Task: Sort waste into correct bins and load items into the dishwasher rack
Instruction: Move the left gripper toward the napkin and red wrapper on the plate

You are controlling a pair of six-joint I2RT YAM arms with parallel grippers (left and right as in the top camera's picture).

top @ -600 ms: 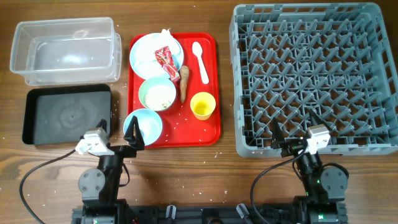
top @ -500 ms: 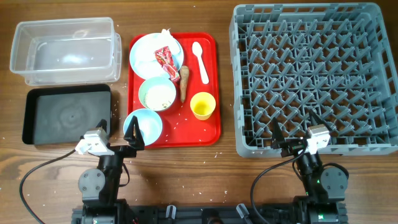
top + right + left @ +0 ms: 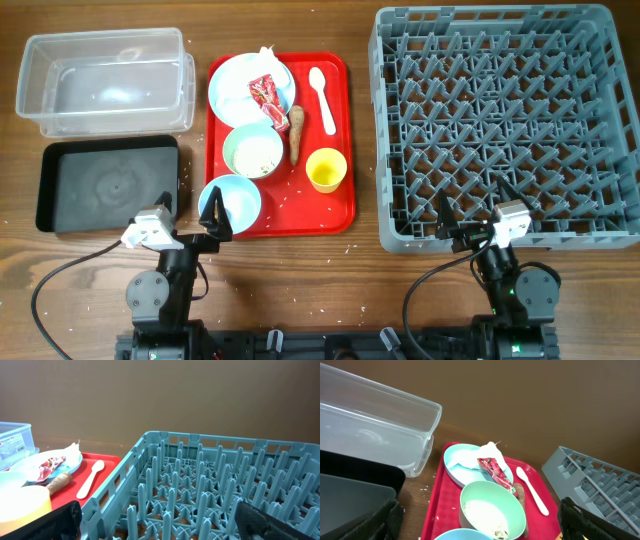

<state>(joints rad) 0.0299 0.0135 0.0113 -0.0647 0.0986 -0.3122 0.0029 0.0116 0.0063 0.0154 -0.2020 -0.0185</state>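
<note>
Hovering at the table's near edge with jaws apart, the left gripper [image 3: 190, 213] sits by the pale blue bowl [image 3: 238, 198], nearer the waste than the right gripper [image 3: 472, 205], likewise spread, at the dishwasher rack [image 3: 400, 240]. Straight beyond lie the mint bowl [image 3: 253, 152], then the plate [image 3: 228, 78] bearing the red wrapper [image 3: 266, 91] and tissue [image 3: 492, 451]. The brown stick [image 3: 296, 132] points lengthwise away from the jaws.
</note>
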